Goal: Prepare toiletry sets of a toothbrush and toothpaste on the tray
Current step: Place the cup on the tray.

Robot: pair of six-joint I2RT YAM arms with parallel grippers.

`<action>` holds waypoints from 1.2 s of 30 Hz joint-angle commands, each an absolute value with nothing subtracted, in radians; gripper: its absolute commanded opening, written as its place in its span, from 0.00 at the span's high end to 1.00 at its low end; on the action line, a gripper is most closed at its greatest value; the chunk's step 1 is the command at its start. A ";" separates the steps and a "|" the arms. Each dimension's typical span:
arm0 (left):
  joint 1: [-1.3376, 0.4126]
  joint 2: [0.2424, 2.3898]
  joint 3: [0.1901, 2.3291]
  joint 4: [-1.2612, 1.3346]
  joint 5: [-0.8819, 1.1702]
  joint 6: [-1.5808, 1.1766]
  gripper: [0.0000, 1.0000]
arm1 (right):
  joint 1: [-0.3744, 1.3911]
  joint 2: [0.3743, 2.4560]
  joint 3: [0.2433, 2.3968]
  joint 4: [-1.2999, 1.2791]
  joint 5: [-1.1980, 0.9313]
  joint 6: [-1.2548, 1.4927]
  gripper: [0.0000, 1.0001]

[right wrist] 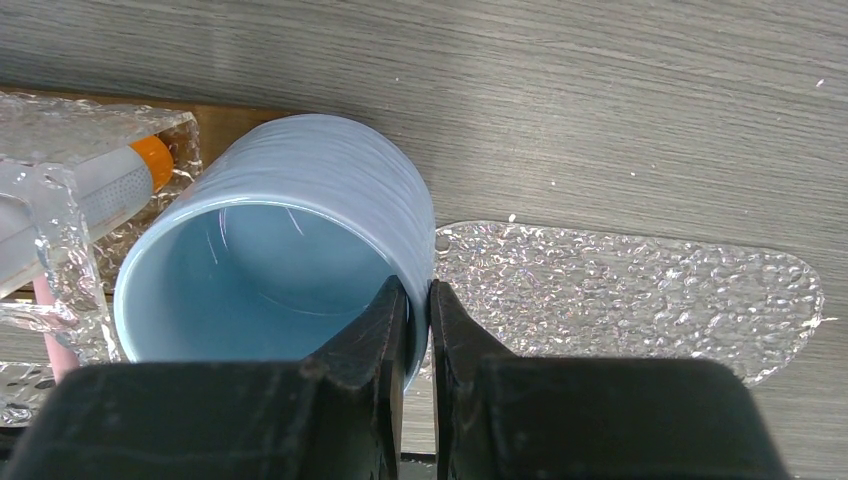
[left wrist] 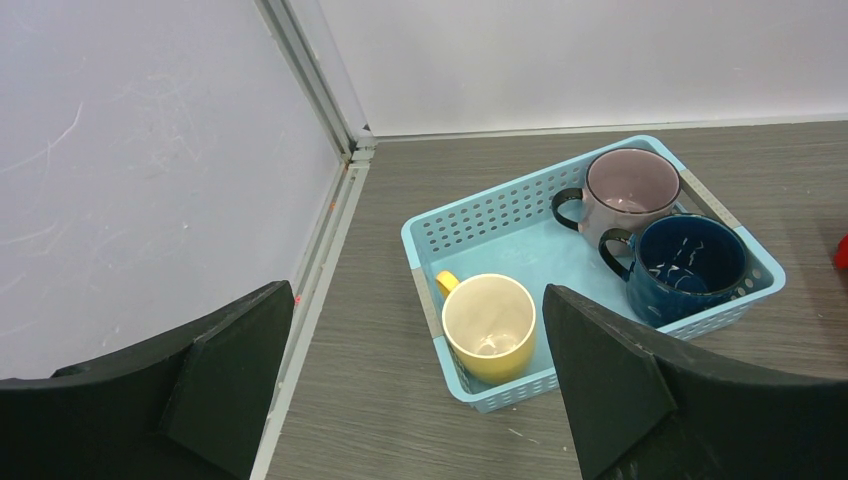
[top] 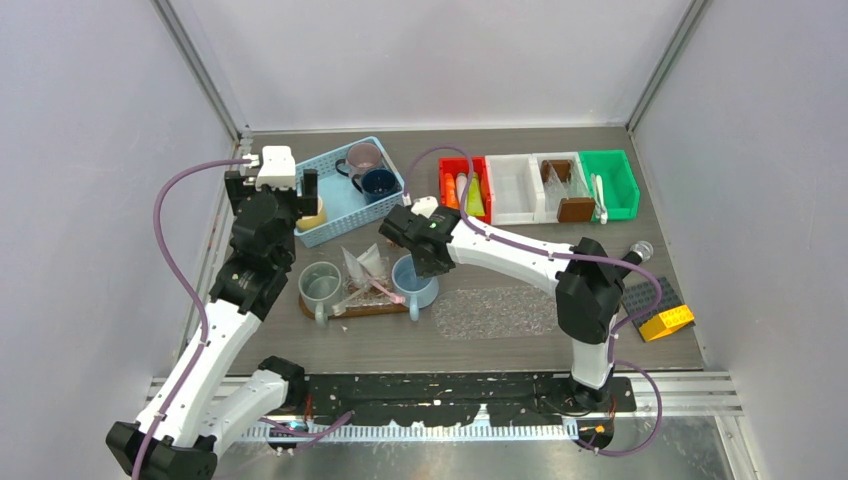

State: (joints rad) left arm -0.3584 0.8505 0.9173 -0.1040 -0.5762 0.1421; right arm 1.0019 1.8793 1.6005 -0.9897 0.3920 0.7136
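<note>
- The basket [left wrist: 500, 205] is being overhung by the left gripper [left wrist: 415, 300], whose fingers are being held wide apart with nothing between them; an off-centre descent is being judged likely to catch the basket wall and drag the basket along with the mugs inside
- The tray [right wrist: 235, 118] is being crowded, with the grey-green mug [top: 320, 283] at its left end, clear wrap [right wrist: 50, 130] in the middle and the light blue mug [right wrist: 290, 220] at its right end; any sideways push is being judged able to slide the whole tray
- The light blue mug is being pinched at its rim by the right gripper [right wrist: 417, 290], one finger inside the wall and one outside, closed narrowly on it; with only one side being gripped, tilting or slipping on the glazed wall is being risked, and since its base is hidden, tipping off the tray edge toward the clear bubbled sheet [right wrist: 640, 290] is not being ruled out
- The cream-yellow mug [left wrist: 490, 325] is being kept in the basket's near corner, close to the wall, so a finger is being judged liable to jam there
- The toothpaste [right wrist: 115, 185], an orange-capped tube, is being held in the wrap just beside the blue mug and is being exposed to nudging
- The toothbrush [top: 383, 291], pink, is being left between the two mugs and could be knocked off the tray
</note>
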 commanded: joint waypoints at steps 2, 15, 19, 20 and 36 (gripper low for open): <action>-0.353 0.831 0.913 -0.040 -0.592 0.149 0.00 | 1.013 1.872 1.613 -0.898 0.383 0.758 0.84; -0.353 0.829 0.913 -0.041 -0.591 0.151 0.00 | 1.016 1.883 1.628 -0.916 0.390 0.766 0.77; -0.353 0.829 0.914 -0.041 -0.590 0.151 0.00 | 1.017 1.862 1.620 -0.919 0.406 0.769 0.66; -0.353 0.829 0.914 -0.042 -0.590 0.151 0.00 | 1.017 1.851 1.616 -0.919 0.409 0.768 0.63; -0.353 0.872 0.933 -0.069 -0.577 0.141 0.00 | 0.999 1.591 1.539 -0.939 0.616 0.737 0.27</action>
